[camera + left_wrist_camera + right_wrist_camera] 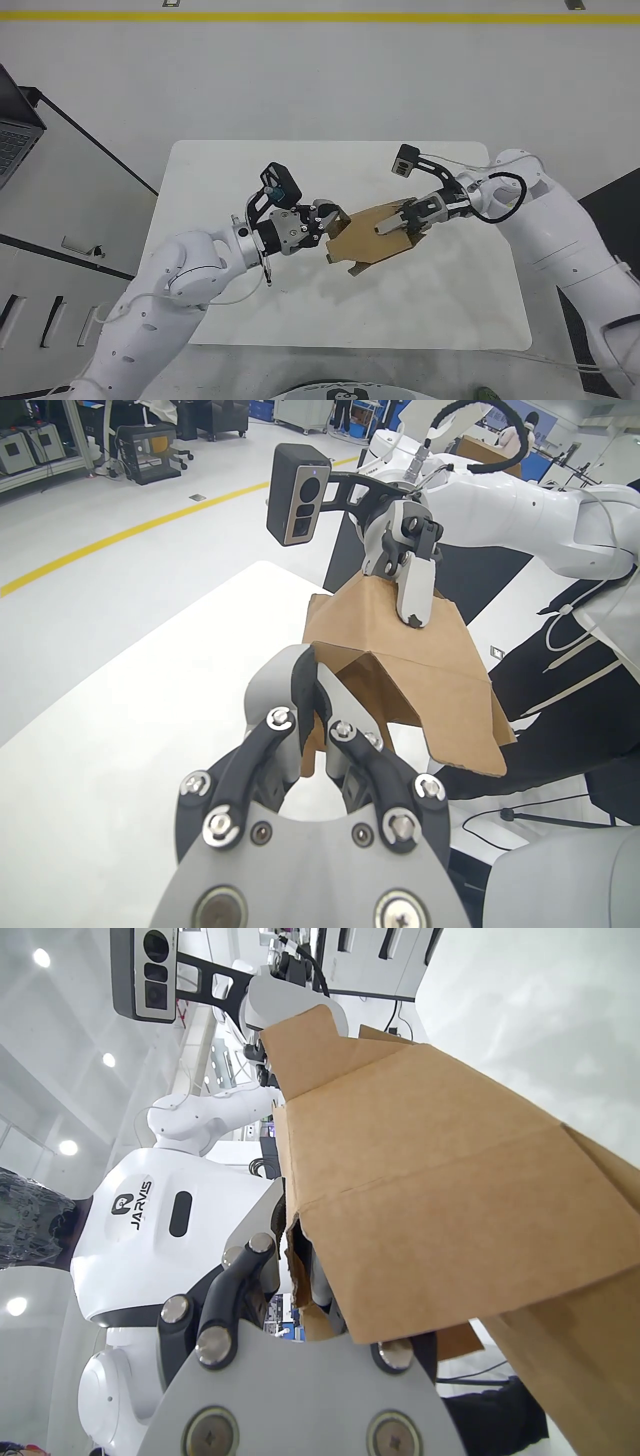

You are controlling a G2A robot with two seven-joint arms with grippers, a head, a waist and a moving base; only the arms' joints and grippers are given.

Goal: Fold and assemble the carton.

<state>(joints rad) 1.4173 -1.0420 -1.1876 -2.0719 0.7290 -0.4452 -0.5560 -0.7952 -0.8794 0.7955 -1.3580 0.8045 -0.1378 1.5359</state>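
While the left gripper and right gripper each pinched opposite edges of the carton suspended between them, uneven pulling could have torn it or loosened one grip.

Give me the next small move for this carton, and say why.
Probably lower the carton onto the table: the left gripper and right gripper are both shut on its opposite ends, holding it aloft, so neither is free to fold the loose flap.
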